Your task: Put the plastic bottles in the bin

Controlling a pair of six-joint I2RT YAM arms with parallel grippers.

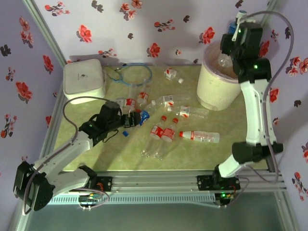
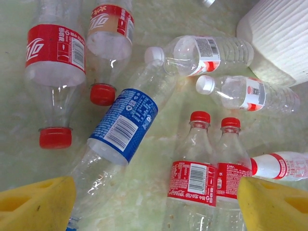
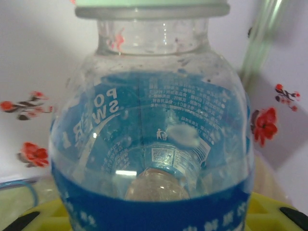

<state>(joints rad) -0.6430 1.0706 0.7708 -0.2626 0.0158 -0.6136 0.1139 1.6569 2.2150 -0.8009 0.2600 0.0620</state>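
Right jaws grasped the blue-labelled bottle (image 3: 154, 144) above the bin (image 1: 214, 91); releasing well inside the rim seemed wise. Left jaws stood released.

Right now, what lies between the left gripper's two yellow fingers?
In the left wrist view, the open left gripper straddles the lower body of the blue-labelled bottle, near one finger, and two red-capped Coca-Cola bottles side by side near the other.
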